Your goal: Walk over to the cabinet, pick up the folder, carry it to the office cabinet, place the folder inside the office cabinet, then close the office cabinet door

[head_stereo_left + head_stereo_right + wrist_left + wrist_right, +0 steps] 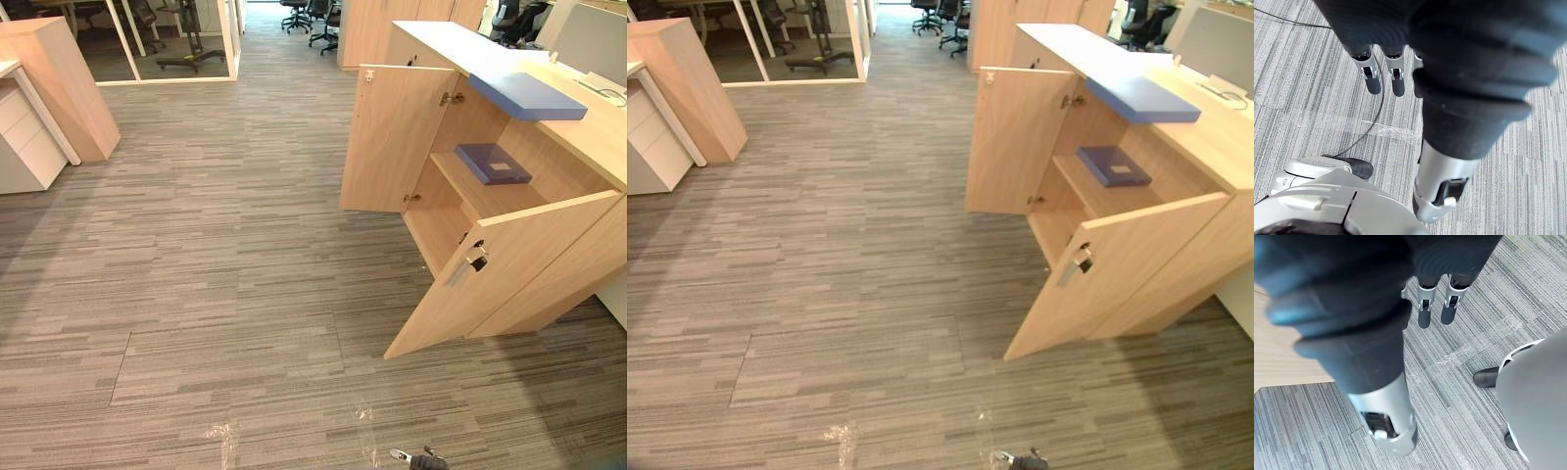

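Note:
The wooden office cabinet stands at the right with both doors open: the far door swung left, the near door with a silver handle swung towards me. A dark blue folder lies flat on the shelf inside. A lighter blue folder lies on the cabinet's top, over its front edge. My left hand hangs over the carpet with straight fingers and holds nothing. My right hand hangs the same way, open, beside a wooden panel.
A tall wooden cabinet and a white drawer unit stand at the far left. A glass partition and office chairs are at the back. Striped grey carpet stretches between me and the open cabinet.

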Controlling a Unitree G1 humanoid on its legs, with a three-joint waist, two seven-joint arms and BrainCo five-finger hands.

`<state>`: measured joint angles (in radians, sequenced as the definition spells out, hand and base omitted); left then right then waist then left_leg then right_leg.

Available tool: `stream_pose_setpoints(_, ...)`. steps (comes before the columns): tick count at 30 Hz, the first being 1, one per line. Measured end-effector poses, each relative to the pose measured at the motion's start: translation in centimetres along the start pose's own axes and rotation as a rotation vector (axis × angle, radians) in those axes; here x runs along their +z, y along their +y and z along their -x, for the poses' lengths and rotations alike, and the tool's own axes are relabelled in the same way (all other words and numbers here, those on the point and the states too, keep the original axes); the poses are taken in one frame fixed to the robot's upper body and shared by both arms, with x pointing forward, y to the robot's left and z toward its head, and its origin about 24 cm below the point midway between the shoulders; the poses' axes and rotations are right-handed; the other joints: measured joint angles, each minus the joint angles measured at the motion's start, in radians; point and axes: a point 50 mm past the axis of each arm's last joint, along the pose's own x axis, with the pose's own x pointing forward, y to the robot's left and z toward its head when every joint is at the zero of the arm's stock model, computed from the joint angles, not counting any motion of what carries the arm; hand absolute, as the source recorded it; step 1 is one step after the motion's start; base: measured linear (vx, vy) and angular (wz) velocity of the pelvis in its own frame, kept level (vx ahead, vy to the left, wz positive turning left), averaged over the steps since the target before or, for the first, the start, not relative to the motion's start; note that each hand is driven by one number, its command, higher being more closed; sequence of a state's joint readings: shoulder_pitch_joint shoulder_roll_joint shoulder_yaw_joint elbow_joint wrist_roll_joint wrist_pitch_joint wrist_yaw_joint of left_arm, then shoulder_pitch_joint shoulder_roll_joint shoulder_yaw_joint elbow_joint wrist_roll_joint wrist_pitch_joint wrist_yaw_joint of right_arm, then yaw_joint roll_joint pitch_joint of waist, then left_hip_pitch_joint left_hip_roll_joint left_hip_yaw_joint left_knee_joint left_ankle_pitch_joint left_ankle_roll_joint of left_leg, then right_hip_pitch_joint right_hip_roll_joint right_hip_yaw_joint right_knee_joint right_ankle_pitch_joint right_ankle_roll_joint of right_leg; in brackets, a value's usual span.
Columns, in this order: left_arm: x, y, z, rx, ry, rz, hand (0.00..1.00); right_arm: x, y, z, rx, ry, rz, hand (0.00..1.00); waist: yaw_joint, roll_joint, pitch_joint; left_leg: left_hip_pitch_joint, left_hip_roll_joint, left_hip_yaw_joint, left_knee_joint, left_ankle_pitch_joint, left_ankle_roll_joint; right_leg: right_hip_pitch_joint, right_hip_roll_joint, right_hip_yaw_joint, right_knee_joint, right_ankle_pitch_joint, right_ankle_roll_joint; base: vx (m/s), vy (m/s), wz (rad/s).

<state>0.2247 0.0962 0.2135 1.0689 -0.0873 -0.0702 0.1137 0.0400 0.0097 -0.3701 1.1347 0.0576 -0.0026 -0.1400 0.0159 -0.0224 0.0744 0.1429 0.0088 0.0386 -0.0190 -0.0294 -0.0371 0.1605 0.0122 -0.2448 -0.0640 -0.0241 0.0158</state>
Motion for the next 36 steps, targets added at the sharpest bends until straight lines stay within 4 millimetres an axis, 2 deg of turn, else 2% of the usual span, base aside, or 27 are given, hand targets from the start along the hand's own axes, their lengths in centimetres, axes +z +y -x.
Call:
stream_pose_setpoints(24, -0.02, 0.02, 0.0, 0.001, 0.001, -0.003, 0.0, 0.02, -0.01, -0.01, -0.001, 0.001, -0.003, 0.0, -0.001, 0.0, 0.0, 0.015, -0.008, -0.007, -0.008, 0.006, 0.001, 0.008, -0.009, -0.005, 0.011, -0.005, 0.008, 0.0, 0.0, 0.0)
stream_pose_setpoints(25, 0.01, 0.08, -0.01, 0.003, 0.0, -0.001, 0.0, 0.01, -0.02, -0.01, -0.001, 0.001, -0.004, 0.0, -0.002, -0.001, 0.001, -0.004, -0.013, -0.015, 0.021, 0.0, 0.001, 0.008, -0.015, -0.015, 0.012, -0.006, 0.009, -0.02, 0.007, 0.31)
stream_pose_setpoints(27, 0.34, -0.03, -0.09, 0.002, -0.008, 0.004, 0.0, 0.08, 0.01, -0.04, -0.001, 0.001, -0.004, 0.0, -0.01, 0.0, 0.006, -0.081, -0.02, -0.03, 0.152, -0.055, 0.001, -0.005, -0.024, -0.036, 0.022, -0.012, 0.006, -0.04, 0.029, 0.36)
stream_pose_setpoints(29, 0.71, -0.12, -0.18, 0.003, -0.017, 0.019, 0.0, 0.31, -0.19, -0.11, -0.01, -0.001, -0.027, 0.0, -0.006, 0.005, 0.034, -0.162, -0.016, -0.017, 0.331, -0.109, -0.025, -0.002, -0.03, -0.045, 0.04, -0.03, -0.007, -0.09, 0.069, 0.2)
stream_pose_setpoints(30, 0.79, -0.15, -0.17, 0.008, -0.019, 0.045, 0.0, 0.45, -0.27, -0.14, -0.013, -0.004, -0.038, 0.0, -0.002, 0.008, 0.054, -0.228, -0.007, 0.009, 0.489, -0.128, -0.05, 0.005, -0.034, -0.044, 0.055, -0.051, -0.015, -0.11, 0.092, 0.05)
stream_pose_setpoints(31, 0.7, -0.25, -0.09, 0.014, -0.02, 0.079, 0.0, 0.59, -0.37, -0.15, -0.016, -0.009, -0.04, 0.0, 0.0, 0.009, 0.067, -0.31, 0.013, 0.04, 0.661, -0.125, -0.06, 0.014, -0.035, -0.041, 0.07, -0.061, -0.015, -0.1, 0.094, -0.03)
stream_pose_setpoints(32, 0.32, -0.22, 0.0, 0.025, -0.008, 0.102, 0.0, 0.75, -0.45, -0.17, -0.018, -0.015, -0.041, 0.0, 0.0, 0.019, 0.076, -0.35, 0.036, 0.067, 0.755, -0.142, -0.046, 0.022, -0.037, -0.039, 0.078, -0.067, -0.013, -0.02, 0.081, -0.09)
stream_pose_setpoints(34, -0.05, -0.08, 0.08, 0.039, 0.004, 0.125, 0.0, 0.7, -0.57, -0.16, -0.023, -0.016, -0.043, 0.0, 0.002, 0.016, 0.078, -0.382, 0.085, 0.115, 0.786, -0.189, -0.014, 0.04, -0.053, -0.034, 0.082, -0.075, -0.002, 0.03, 0.105, -0.1)
stream_pose_setpoints(35, -0.06, -0.07, 0.09, 0.042, 0.004, 0.128, 0.0, 0.64, -0.71, -0.15, -0.027, -0.015, -0.046, 0.0, 0.003, 0.016, 0.077, -0.389, 0.115, 0.128, 0.682, -0.199, -0.013, 0.041, -0.082, -0.026, 0.088, -0.083, 0.012, 0.06, 0.145, -0.15)
stream_pose_setpoints(36, -0.08, -0.07, 0.1, 0.043, 0.005, 0.13, 0.0, 0.68, -0.73, -0.15, -0.028, -0.017, -0.05, 0.0, 0.002, 0.013, 0.076, -0.386, 0.121, 0.124, 0.616, -0.196, -0.016, 0.04, -0.097, -0.024, 0.089, -0.088, 0.019, 0.14, 0.305, -0.2)
